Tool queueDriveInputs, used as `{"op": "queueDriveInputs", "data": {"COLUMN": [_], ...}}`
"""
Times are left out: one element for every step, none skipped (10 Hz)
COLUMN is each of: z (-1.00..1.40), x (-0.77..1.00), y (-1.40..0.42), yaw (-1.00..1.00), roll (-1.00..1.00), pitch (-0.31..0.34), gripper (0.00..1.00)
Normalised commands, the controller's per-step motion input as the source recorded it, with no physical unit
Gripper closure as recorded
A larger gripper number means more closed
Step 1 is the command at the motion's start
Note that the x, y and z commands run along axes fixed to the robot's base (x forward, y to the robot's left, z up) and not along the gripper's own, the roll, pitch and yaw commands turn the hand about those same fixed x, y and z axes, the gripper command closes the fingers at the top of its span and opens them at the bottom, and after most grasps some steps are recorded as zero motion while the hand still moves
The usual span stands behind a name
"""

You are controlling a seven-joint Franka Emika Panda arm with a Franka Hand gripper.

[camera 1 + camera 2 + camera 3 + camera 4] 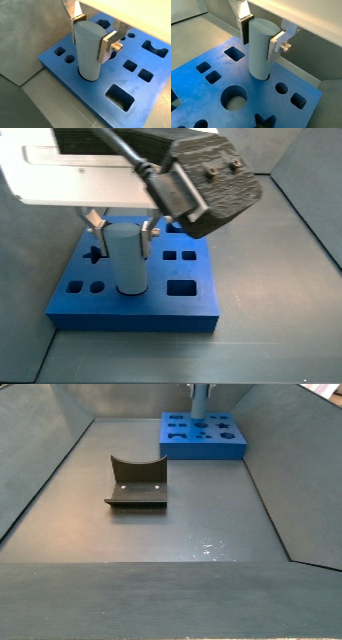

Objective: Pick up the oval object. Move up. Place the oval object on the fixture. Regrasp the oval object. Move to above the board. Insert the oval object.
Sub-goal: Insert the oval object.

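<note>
Both wrist views show the oval object (89, 50) upright at frame centre, its lower end entering a hole of the board (80, 90), my jaws (93, 34) clenched on its upper part. I judge insertion is the step: I should keep the peg vertical, press straight down, and let go only once seated. I count one peg, one board, and one fixture (136, 482) mid-left in a side view

Even, soft overhead light, with no harsh shadows.
Faint glare specks on the grey floor (207, 544); soft shadow under the gripper (93, 36), above the board (80, 87). Coarse, slightly blurred throughout; camera housing (201, 183) near the lens out of focus.
</note>
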Motion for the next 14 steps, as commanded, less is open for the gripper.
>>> {"op": "queueDriveInputs", "data": {"z": [-0.07, -0.07, -0.27, -0.38, -0.41, -0.41, -0.41, -0.42, -0.49, -0.56, -0.11, -0.09, -0.63, -0.65], "x": [0.22, 0.0, 0.0, 0.0, 0.0, 0.0, 0.0, 0.0, 0.01, 0.0, 0.0, -0.04, -0.12, -0.13], "y": [0.0, 0.0, -0.06, -0.04, -0.03, 0.0, 0.0, 0.0, 0.0, 0.0, 0.0, 0.0, 0.0, 0.0], "yaw": [0.03, 0.0, 0.01, 0.06, 0.08, 0.14, 0.22, 0.25, 0.25, 0.23, 0.06, 0.0, 0.0, 0.0], "roll": [0.01, 0.01, 0.15, 0.24, 0.3, 0.31, 0.32, 0.32, 0.28, 0.21, 0.05, 0.02, 0.13, 0.11], "pitch": [0.003, 0.0, -0.01, -0.04, -0.09, -0.131, -0.176, -0.19, -0.203, -0.23, 0.0, 0.0, -0.236, -0.281], "gripper": [1.0, 1.0, 1.0, 1.0, 1.0, 1.0, 1.0, 1.0, 1.0, 1.0, 1.0, 1.0, 1.0, 1.0]}}
